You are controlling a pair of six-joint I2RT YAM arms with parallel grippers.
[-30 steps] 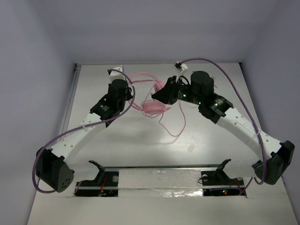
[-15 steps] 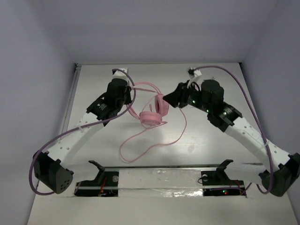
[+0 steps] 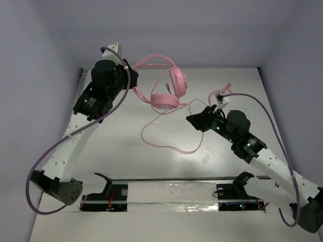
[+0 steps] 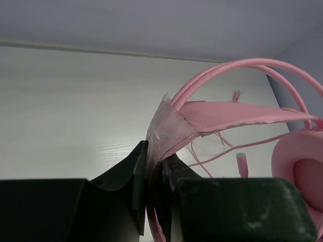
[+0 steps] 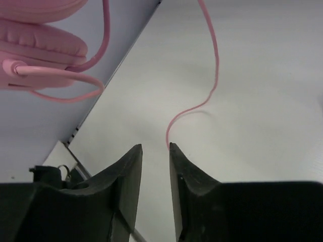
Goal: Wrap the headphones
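One white table, enclosed by pale lavender walls at 9, 12 and 3 o'clock, with reflective silver strip along its 6 o'clock edge, thin rail at 9 o'clock.

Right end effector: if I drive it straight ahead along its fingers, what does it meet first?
Probably the pink headphone cable, lying just off the right end effector's fingertips; past it only bare table shows. Depth is unclear.

Left gripper has raised the headphones (right gripper drew back).
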